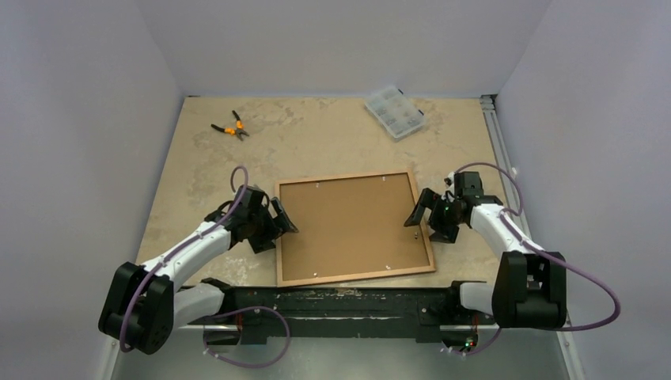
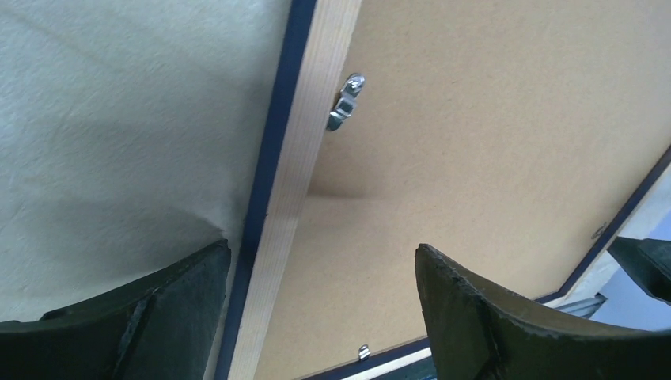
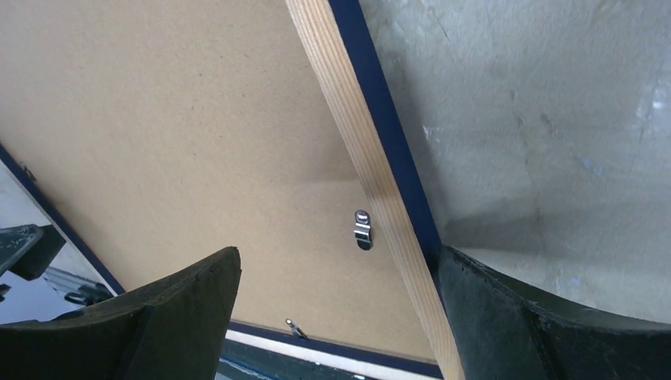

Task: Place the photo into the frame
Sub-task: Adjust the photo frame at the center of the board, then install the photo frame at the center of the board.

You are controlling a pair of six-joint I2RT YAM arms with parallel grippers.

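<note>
The frame point(image 1: 346, 176) lies face down on the table, its light wood side up and its dark blue edge showing. A plain brown board point(image 1: 352, 226) fills its back, with small metal clips point(image 2: 346, 101) round the rails. The photo is hidden. My left gripper point(image 1: 277, 233) is open and straddles the frame's left rail point(image 2: 297, 158), one finger over the table and one over the board. My right gripper point(image 1: 425, 228) is open and straddles the right rail point(image 3: 356, 134) next to a clip point(image 3: 362, 229).
Orange-handled pliers point(image 1: 229, 127) lie at the back left. A clear plastic organiser box point(image 1: 395, 112) sits at the back right. The black base bar point(image 1: 340, 305) runs just below the frame's near edge. White walls close the table on three sides.
</note>
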